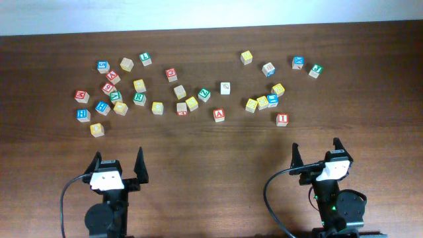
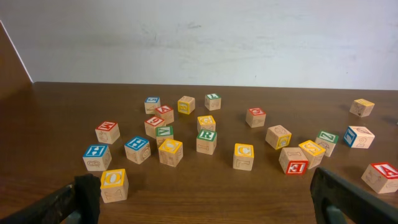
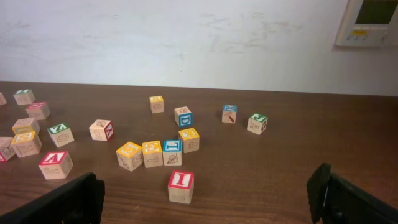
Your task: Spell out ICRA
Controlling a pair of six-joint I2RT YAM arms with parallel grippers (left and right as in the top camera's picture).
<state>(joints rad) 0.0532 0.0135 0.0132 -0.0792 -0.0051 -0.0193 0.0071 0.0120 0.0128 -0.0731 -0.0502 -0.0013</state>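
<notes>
The red I cube (image 1: 282, 119) (image 3: 180, 186) stands alone, just ahead of my right gripper (image 1: 316, 145) (image 3: 205, 204), which is open and empty. The red A cube (image 1: 219, 114) (image 3: 55, 164) (image 2: 380, 176) sits mid-table. Further left, the yellow C cube (image 1: 157, 107) (image 2: 244, 156) and the green R cube (image 1: 139, 98) (image 2: 206, 142) lie in the left cluster. My left gripper (image 1: 119, 155) (image 2: 202, 202) is open near the front edge, with nothing between its fingers and well short of the cubes.
Several other letter cubes lie scattered across the far half of the table. A yellow O cube (image 1: 97, 129) (image 2: 114, 185) is nearest my left gripper. A row of yellow and blue cubes (image 1: 262, 102) (image 3: 152, 154) lies behind the I.
</notes>
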